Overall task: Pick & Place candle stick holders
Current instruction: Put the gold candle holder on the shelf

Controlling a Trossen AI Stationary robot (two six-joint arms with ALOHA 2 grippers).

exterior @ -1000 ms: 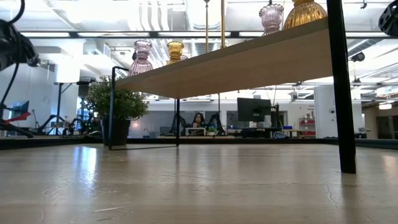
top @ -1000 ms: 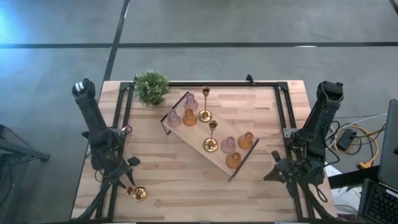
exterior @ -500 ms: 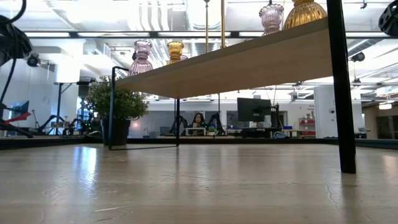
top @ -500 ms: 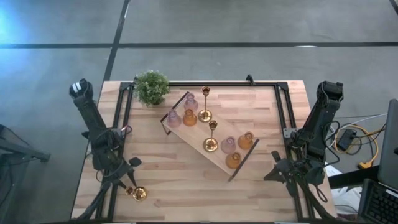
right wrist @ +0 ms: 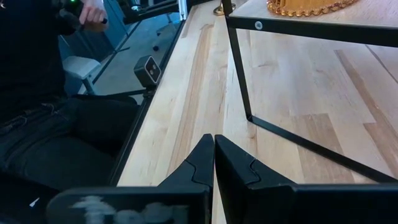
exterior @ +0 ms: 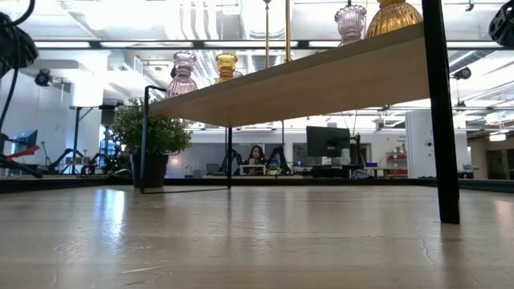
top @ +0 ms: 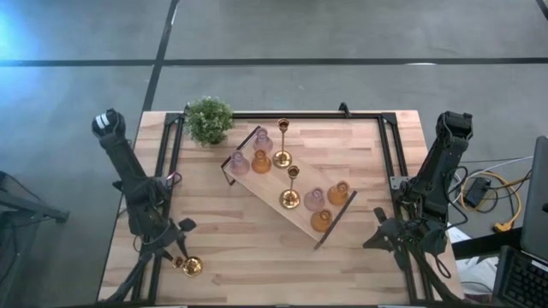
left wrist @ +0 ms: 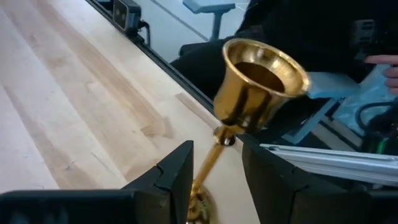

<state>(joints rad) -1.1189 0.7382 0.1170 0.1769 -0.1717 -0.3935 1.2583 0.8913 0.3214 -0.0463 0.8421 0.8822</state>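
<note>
A shiny gold candle stick holder (left wrist: 261, 81) rises between the fingers of my left gripper (left wrist: 217, 142), which is part open. In the high view they are at the table's near left corner, holder (top: 191, 265) beside gripper (top: 181, 259). Several more holders, gold, amber and pink, stand by their bases on the long wood tray (top: 272, 184) at mid-table; the low view shows some (exterior: 184, 72) from below. My right gripper (right wrist: 214, 140) is shut on nothing, low over the table's right side (top: 379, 238). My left gripper has the gold holder's round base (left wrist: 200, 208) low between its two fingers; the picture's bottom edge and the fingers hide the contact itself. The fingers slant down. The thin stem (left wrist: 214, 155) rises between them, cup on top. Whether the base rests on the table, I cannot tell.
A green potted plant (top: 209, 120) stands at the far left. The tray is raised on black frame handles (exterior: 439, 112), one right ahead of my right gripper (right wrist: 249, 118). Black rails (top: 387, 162) run along the table's sides. People sit beyond the table's edges, a hand (left wrist: 388, 62) among them.
My left arm's raised upper part has swung a little toward the table's left edge. Its gripper and the gold holder stay about where they were.
</note>
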